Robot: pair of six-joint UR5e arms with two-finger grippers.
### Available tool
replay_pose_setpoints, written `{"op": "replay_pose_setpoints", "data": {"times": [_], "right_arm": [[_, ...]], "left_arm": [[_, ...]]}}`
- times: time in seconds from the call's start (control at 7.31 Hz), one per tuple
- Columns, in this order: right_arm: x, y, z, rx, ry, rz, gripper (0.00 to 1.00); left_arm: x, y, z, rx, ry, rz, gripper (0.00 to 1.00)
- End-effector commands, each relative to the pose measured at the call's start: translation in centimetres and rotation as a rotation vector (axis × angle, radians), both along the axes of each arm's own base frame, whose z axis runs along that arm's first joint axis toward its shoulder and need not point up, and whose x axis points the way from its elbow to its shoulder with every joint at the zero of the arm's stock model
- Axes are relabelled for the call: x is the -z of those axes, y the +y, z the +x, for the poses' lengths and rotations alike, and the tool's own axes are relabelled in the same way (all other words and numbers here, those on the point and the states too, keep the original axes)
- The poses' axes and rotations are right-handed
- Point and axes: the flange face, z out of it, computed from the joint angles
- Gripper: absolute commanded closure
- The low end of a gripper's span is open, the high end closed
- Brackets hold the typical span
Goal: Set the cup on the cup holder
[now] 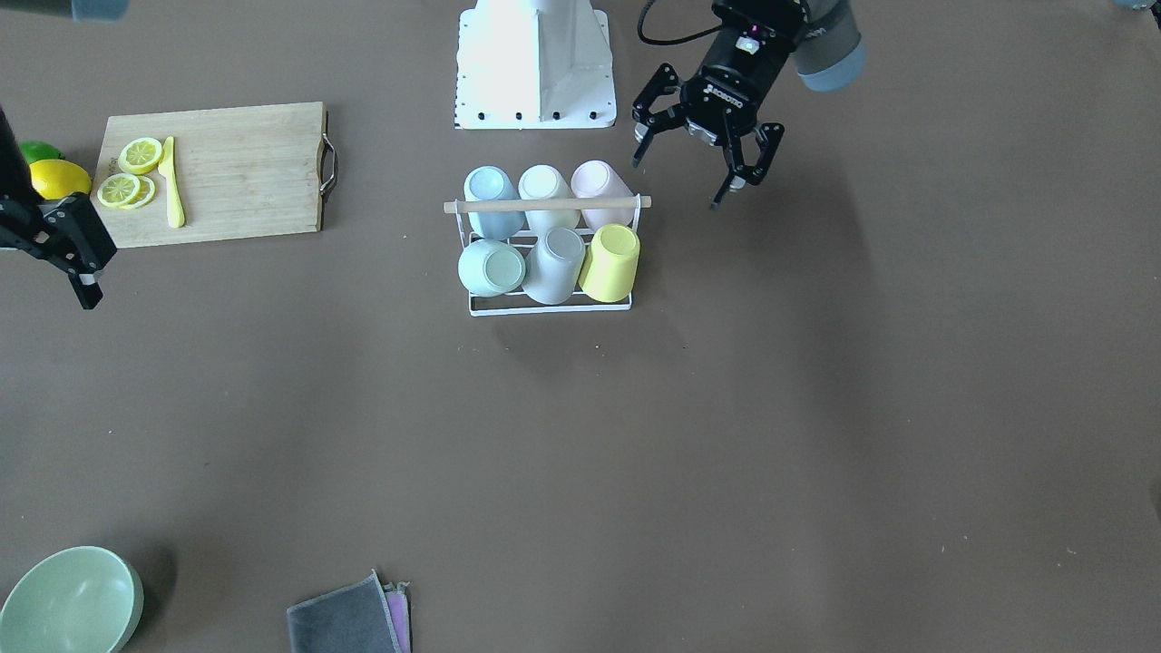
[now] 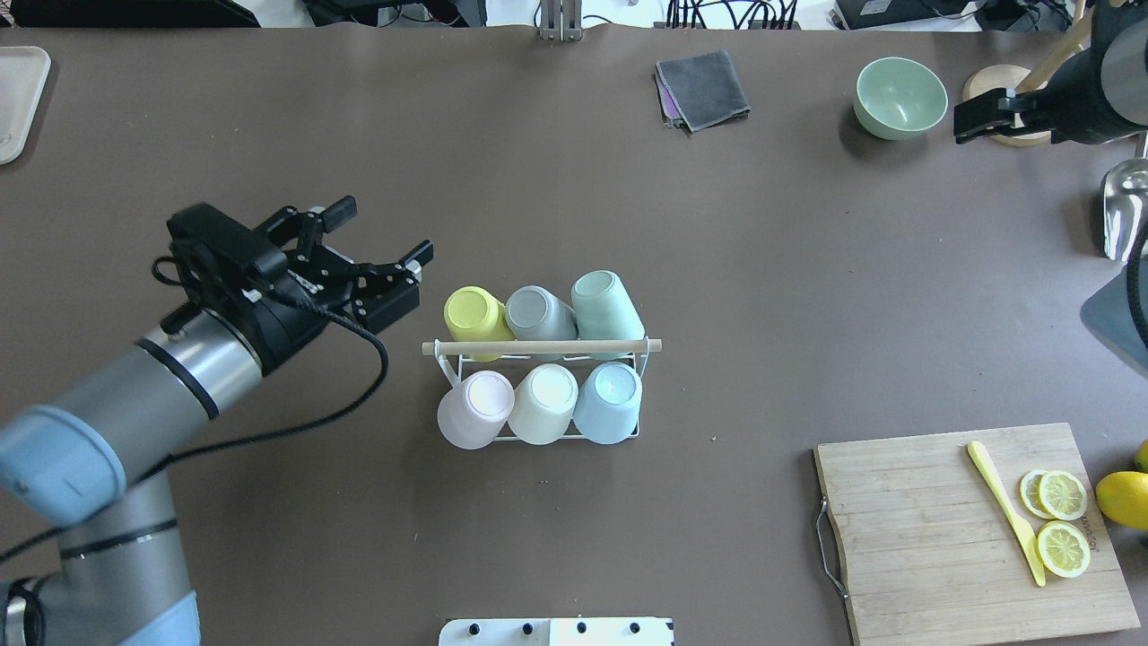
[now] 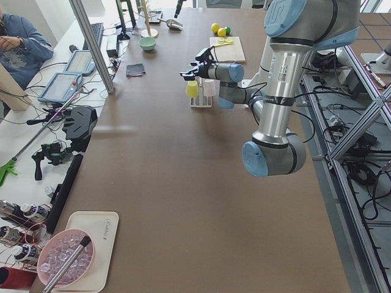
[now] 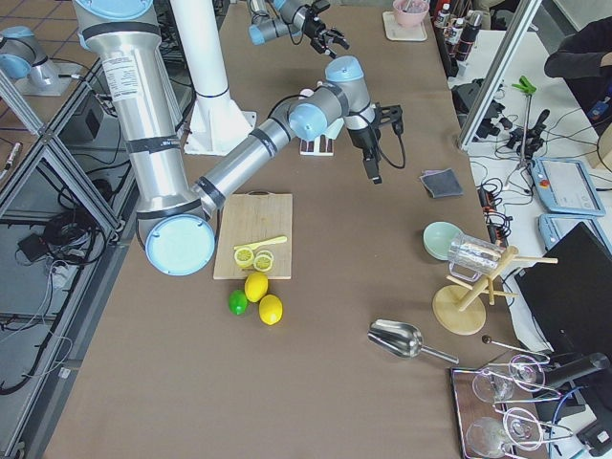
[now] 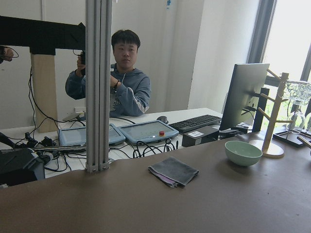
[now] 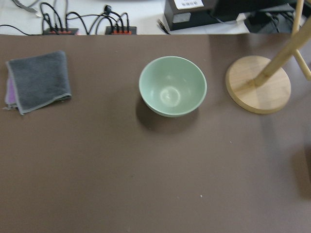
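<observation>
Cutting board (image 2: 951, 529) bears lemon slices (image 2: 1062, 494), yellow knife (image 2: 1006, 511); green bowl (image 2: 900, 97) apart from folded grey cloth (image 2: 702, 88)

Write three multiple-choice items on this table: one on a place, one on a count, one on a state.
1. The yellow knife lies: A on the cutting board; B on a plate; C in a drawer.
2. Cups on the cup holder: A four; B five; C six.
3. The left pincer is: A open and empty; B shut on a cup; C shut on the knife.
1 A: it rests beside the lemon slices.
2 C: two rows of three.
3 A: its jaws stand apart, nothing between.
</observation>
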Motion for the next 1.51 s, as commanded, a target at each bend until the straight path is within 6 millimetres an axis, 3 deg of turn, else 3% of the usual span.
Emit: {"op": "replay_pose_setpoints", "data": {"times": [0.0,0.14,0.27,0.41,0.68,0.82,0.96,1.37], "right_arm": [[-13.2,-1.5,6.1,-0.036,-0.117,-0.368,0.0],[-19.4,-0.7,7.5,0.011,-0.108,-0.44,0.0],[-23.8,-1.1,10.2,0.061,-0.081,-0.436,0.0],[-26.1,-1.0,13.5,0.1,-0.07,-0.398,0.0],[-28.2,0.9,19.8,0.116,-0.129,-0.337,0.0],[-29.4,3.1,21.9,0.15,-0.168,-0.292,0.0],[-30.3,4.2,22.5,0.187,-0.148,-0.263,0.0],[-30.6,4.3,22.9,0.171,-0.116,-0.277,0.0]], "left_arm": [[-4.0,-8.7,-9.0,-0.082,-0.157,-0.225,0.01],[-6.4,-12.0,-14.3,-0.134,-0.226,-0.4,0.01],[-9.3,-14.2,-20.3,-0.182,-0.249,-0.621,0.01],[-13.0,-14.9,-27.1,-0.192,-0.221,-0.852,0.01],[-19.0,-15.1,-36.8,-0.103,-0.149,-1.203,0.01],[-21.2,-14.4,-39.3,-0.131,-0.225,-1.237,0.01],[-23.5,-14.0,-40.0,-0.213,-0.331,-1.264,0.01],[-27.0,-13.6,-40.1,-0.309,-0.373,-1.292,0.01]]}}
